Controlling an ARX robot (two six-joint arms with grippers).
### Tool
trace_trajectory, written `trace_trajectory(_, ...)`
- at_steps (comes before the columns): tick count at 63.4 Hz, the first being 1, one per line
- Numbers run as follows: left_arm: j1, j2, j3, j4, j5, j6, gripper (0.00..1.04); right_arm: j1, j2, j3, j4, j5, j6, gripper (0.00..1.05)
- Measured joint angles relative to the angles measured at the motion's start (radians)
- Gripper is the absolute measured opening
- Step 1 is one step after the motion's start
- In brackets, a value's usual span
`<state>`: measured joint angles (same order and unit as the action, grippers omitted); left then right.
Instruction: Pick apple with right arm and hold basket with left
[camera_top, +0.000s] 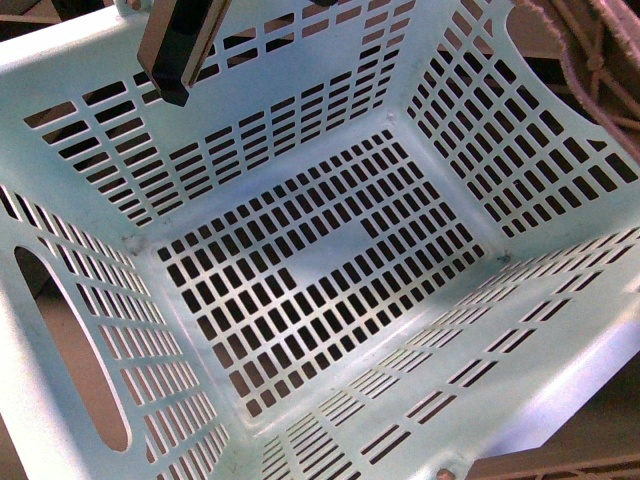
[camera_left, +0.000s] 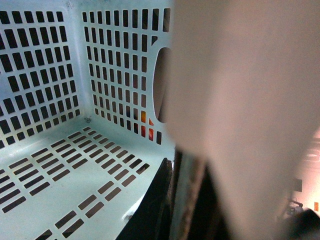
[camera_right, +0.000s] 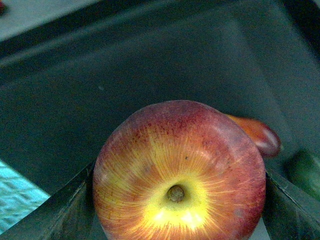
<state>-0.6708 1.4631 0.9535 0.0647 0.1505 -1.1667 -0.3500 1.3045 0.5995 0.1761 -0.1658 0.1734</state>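
The left gripper (camera_top: 178, 55) seems to pinch the far rim of the basket (camera_top: 570, 330), so the holding part looks done. The basket is empty. The right gripper (camera_right: 177, 205) squeezes the apple (camera_right: 177, 165) from both sides, down in a dark bin (camera_right: 150, 65). It looks like the apple has not been lifted out yet.

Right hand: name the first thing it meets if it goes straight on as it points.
The apple: it sits between the right hand's fingers, seemingly touching both. Behind it lie an orange-red fruit and the dark bin wall; depth unclear.
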Motion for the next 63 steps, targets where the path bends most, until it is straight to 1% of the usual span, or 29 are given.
trace_trajectory(2, 0.000, 0.000, 0.000, 0.000, 0.000, 0.000, 0.07, 0.045, -0.073, 0.011, -0.026, 0.014, 0.023, 0.79)
trace_trajectory(6, 0.000, 0.000, 0.000, 0.000, 0.000, 0.000, 0.07, 0.095, -0.130, 0.023, -0.046, 0.032, 0.053, 0.79)
trace_trajectory(7, 0.000, 0.000, 0.000, 0.000, 0.000, 0.000, 0.07, 0.122, -0.153, 0.029, -0.054, 0.043, 0.063, 0.79)
trace_trajectory(10, 0.000, 0.000, 0.000, 0.000, 0.000, 0.000, 0.07, 0.164, -0.179, 0.039, -0.064, 0.061, 0.084, 0.79)
trace_trajectory(12, 0.000, 0.000, 0.000, 0.000, 0.000, 0.000, 0.07, 0.209, -0.196, 0.046, -0.068, 0.083, 0.100, 0.79)
trace_trajectory(17, 0.000, 0.000, 0.000, 0.000, -0.001, 0.000, 0.07, 0.370, -0.211, 0.052, -0.069, 0.166, 0.146, 0.79)
trace_trajectory(19, 0.000, 0.000, 0.000, 0.000, 0.000, 0.000, 0.07, 0.421, -0.207, 0.050, -0.066, 0.193, 0.150, 0.79)
trace_trajectory(21, 0.000, 0.000, 0.000, 0.000, 0.000, 0.000, 0.07, 0.454, -0.204, 0.048, -0.064, 0.212, 0.154, 0.79)
trace_trajectory(22, 0.000, 0.000, 0.000, 0.000, 0.000, 0.000, 0.07, 0.486, -0.200, 0.047, -0.063, 0.230, 0.160, 0.79)
trace_trajectory(25, 0.000, 0.000, 0.000, 0.000, 0.000, 0.000, 0.07, 0.531, -0.194, 0.045, -0.059, 0.250, 0.171, 0.79)
trace_trajectory(27, 0.000, 0.000, 0.000, 0.000, 0.000, 0.000, 0.07, 0.585, -0.184, 0.041, -0.051, 0.264, 0.186, 0.79)
trace_trajectory(36, 0.000, 0.000, 0.000, 0.000, 0.000, 0.000, 0.07, 0.705, -0.153, 0.012, -0.037, 0.276, 0.235, 0.79)
trace_trajectory(41, 0.000, 0.000, 0.000, 0.000, -0.001, 0.000, 0.07, 0.733, -0.145, -0.008, -0.038, 0.278, 0.248, 0.80)
trace_trajectory(45, 0.000, 0.000, 0.000, 0.000, -0.001, 0.000, 0.07, 0.744, -0.142, -0.024, -0.040, 0.288, 0.253, 0.87)
trace_trajectory(48, 0.000, 0.000, 0.000, 0.000, 0.000, 0.000, 0.07, 0.742, -0.144, -0.036, -0.040, 0.296, 0.261, 0.95)
trace_trajectory(50, 0.000, 0.000, 0.000, 0.000, 0.000, 0.000, 0.07, 0.739, -0.148, -0.039, -0.040, 0.299, 0.264, 0.97)
trace_trajectory(59, 0.000, 0.000, 0.000, 0.000, 0.006, 0.002, 0.07, 0.692, -0.201, -0.040, -0.051, 0.309, 0.276, 0.96)
trace_trajectory(63, 0.000, 0.002, 0.000, -0.001, 0.005, 0.000, 0.07, 0.656, -0.255, -0.040, -0.074, 0.334, 0.271, 0.96)
